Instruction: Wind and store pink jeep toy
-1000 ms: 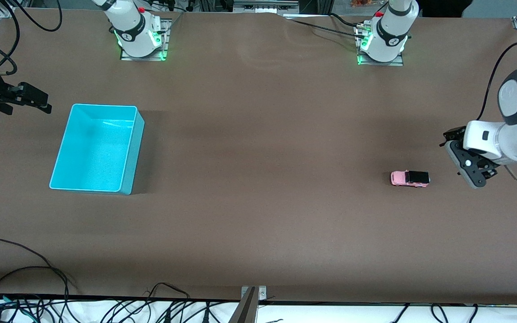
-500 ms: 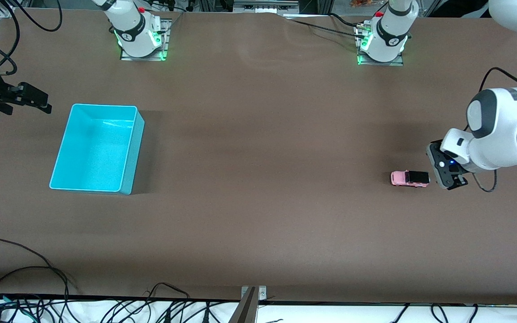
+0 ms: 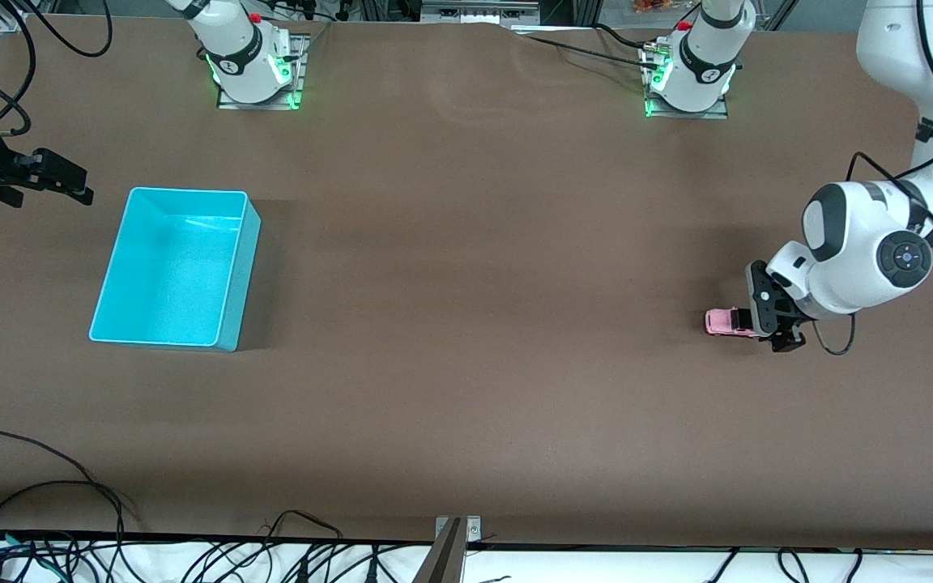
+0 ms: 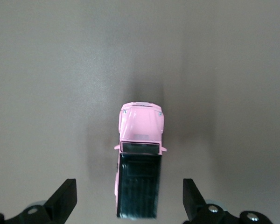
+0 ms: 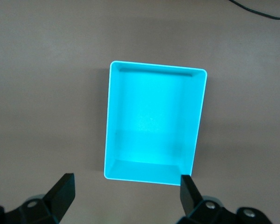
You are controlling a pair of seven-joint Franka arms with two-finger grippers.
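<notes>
At frame right, the left tool (image 3: pixel 768 322) hangs spread wide, empty, over the pink jeep toy (image 3: pixel 724 321); the right tool (image 5: pixel 126 192), upper left, waits open.

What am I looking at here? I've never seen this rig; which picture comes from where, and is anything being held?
Two robot arms work at a brown table. The wide picture looks down from a camera facing them; the other two come from cameras on each arm's wrist. The left gripper is over the pink jeep, open, with a finger on each side of the black roof, not gripping. The jeep sits on the table toward the left arm's end. The right gripper waits, open, beside the turquoise bin, which has nothing in it. Nothing is held.
</notes>
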